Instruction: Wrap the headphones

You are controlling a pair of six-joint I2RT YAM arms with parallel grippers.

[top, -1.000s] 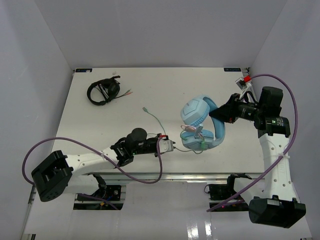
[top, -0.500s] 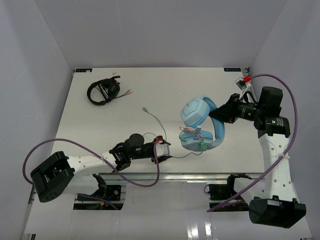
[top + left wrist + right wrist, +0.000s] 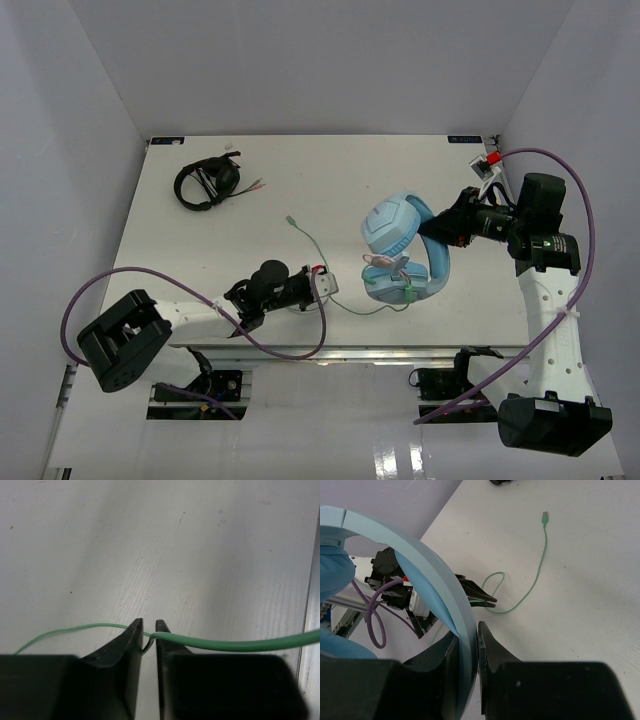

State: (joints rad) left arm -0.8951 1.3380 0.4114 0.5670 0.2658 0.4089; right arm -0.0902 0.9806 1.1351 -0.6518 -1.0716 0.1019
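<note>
The light blue headphones [image 3: 398,232] are held off the table right of centre, with my right gripper [image 3: 440,232] shut on their headband [image 3: 427,567]. In the right wrist view the band passes between the jaws of the right gripper [image 3: 477,630]. The thin pale green cable [image 3: 312,243] trails from the ear cups across the table to its plug just left of centre. My left gripper [image 3: 335,285] sits low near the front edge. In the left wrist view the left gripper [image 3: 148,629] stands nearly closed, and the cable [image 3: 225,644] passes between its tips.
Black headphones [image 3: 207,183] with their own cable lie at the back left. A small red and white camera [image 3: 487,163] sits on the right arm's wrist. The table's front edge and metal rail [image 3: 330,352] run just in front of the left gripper.
The left gripper moved down, shifted slightly sideways, and closed a little further. The right arm and the headphones have stayed still.
</note>
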